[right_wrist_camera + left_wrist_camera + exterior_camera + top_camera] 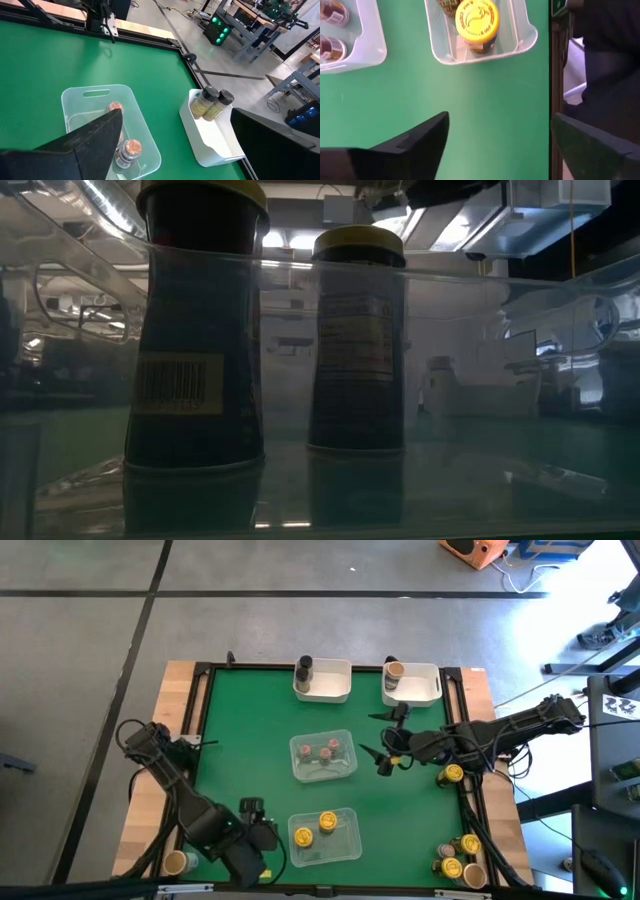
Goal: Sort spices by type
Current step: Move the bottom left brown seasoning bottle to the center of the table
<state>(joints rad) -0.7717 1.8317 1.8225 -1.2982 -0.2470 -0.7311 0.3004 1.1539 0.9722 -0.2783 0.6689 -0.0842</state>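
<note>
Spices are what we are sorting, and neither of our grippers has one in hand. Our left gripper (262, 832) hangs over the green mat (240, 740) near the front edge, jaws spread apart with nothing between them, just beside the front clear tray (348, 842). That tray holds two yellow-lidded jars (327, 823), both standing upright; in the left wrist view one yellow lid (477, 19) faces us squarely. Our right gripper (385, 755) sits toward the middle of the mat, fingers (87, 142) wide and empty, just beside the middle clear tray (345, 740), where we see reddish-brown-topped jars (326, 751).

Farther out, two white bins stand along the back edge. We see a tan-topped jar at the rim of the right bin, and two dark-capped jars (211, 103) with pale contents leaning together in the left bin. One yellow-lidded jar (452, 775) waits by the right edge under our right arm, a cluster of yellow and tan lids (458, 858) crowds the front right corner, and a single tan-topped jar (177, 862) sits at the front left corner.
</note>
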